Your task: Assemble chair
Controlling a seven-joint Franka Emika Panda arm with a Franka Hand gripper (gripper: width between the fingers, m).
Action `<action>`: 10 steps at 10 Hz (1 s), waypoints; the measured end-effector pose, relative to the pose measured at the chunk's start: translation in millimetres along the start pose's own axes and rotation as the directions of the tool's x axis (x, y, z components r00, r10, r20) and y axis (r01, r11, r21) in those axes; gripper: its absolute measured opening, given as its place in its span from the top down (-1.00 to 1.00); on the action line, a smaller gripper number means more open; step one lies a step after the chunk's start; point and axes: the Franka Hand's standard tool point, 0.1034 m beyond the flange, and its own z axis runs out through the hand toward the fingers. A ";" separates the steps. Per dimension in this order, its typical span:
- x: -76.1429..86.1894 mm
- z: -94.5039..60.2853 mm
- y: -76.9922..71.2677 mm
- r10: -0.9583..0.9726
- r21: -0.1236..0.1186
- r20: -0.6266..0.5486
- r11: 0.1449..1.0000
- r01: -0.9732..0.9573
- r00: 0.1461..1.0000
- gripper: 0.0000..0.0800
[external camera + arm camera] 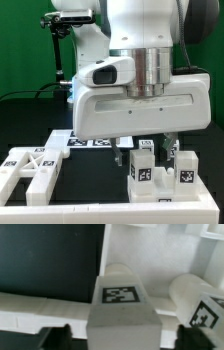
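my fingers [55, 338] stand apart, released, one on each side of a white chair block [122, 308] that carries a square tag on its face. a thin dark gap shows on both sides, so i grip nothing and touch nothing. a second tagged chair piece [200, 300] stands just beside the block. my gripper [152, 150] points straight down, low over these two pieces. the cross-braced frame [35, 165] lies off at the exterior view's left.
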 end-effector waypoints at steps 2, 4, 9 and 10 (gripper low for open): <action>0.0 0.0 0.2 0.000 0.000 0.000 1.000 0.000 1.000 0.29; 0.0 0.0 0.3 0.026 0.000 0.000 1.000 -0.026 1.000 0.29; 0.0 1.1 3.4 0.444 0.009 -0.007 0.896 -0.444 0.896 0.29; 0.4 1.3 4.1 0.514 0.010 -0.011 0.858 -0.514 0.858 0.29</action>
